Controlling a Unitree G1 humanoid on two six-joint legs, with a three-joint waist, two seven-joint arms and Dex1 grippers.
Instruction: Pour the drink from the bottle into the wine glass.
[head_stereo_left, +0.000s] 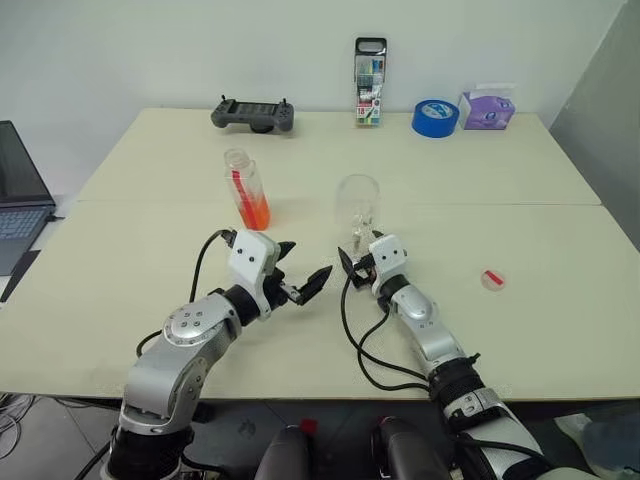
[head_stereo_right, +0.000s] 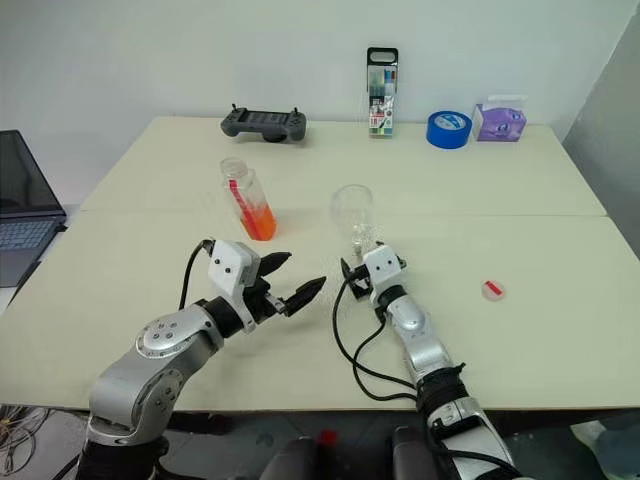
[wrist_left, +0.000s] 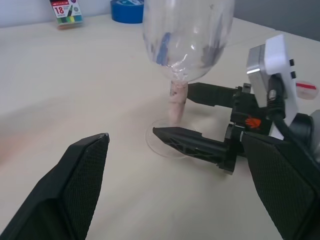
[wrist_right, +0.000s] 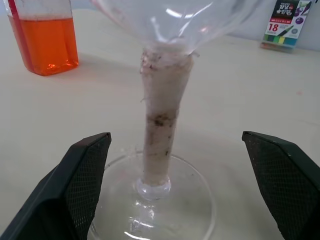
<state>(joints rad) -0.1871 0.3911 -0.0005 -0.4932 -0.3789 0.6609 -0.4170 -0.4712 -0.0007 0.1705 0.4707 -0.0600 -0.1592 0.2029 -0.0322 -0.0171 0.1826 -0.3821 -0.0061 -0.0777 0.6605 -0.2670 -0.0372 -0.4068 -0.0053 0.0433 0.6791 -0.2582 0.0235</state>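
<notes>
Standing on table (head_stereo_left: 560, 180) — one bottle (head_stereo_left: 247, 188), one wine glass (head_stereo_left: 358, 205).

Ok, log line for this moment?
bottle: uncapped, on table | wine glass: empty, upright | right gripper: open around stem | left gripper: open

Along the table's (head_stereo_left: 520, 200) far edge sit a game controller (head_stereo_left: 253, 115), marker pack (head_stereo_left: 369, 82), blue tape roll (head_stereo_left: 435, 117) and purple tissue box (head_stereo_left: 487, 109); a laptop (head_stereo_left: 20, 195) stands left.

I'm seeing a plain white wall (head_stereo_left: 150, 50) backing two cream tables (head_stereo_left: 520, 180) butting together; laptop (head_stereo_left: 20, 190) sitting left.
</notes>
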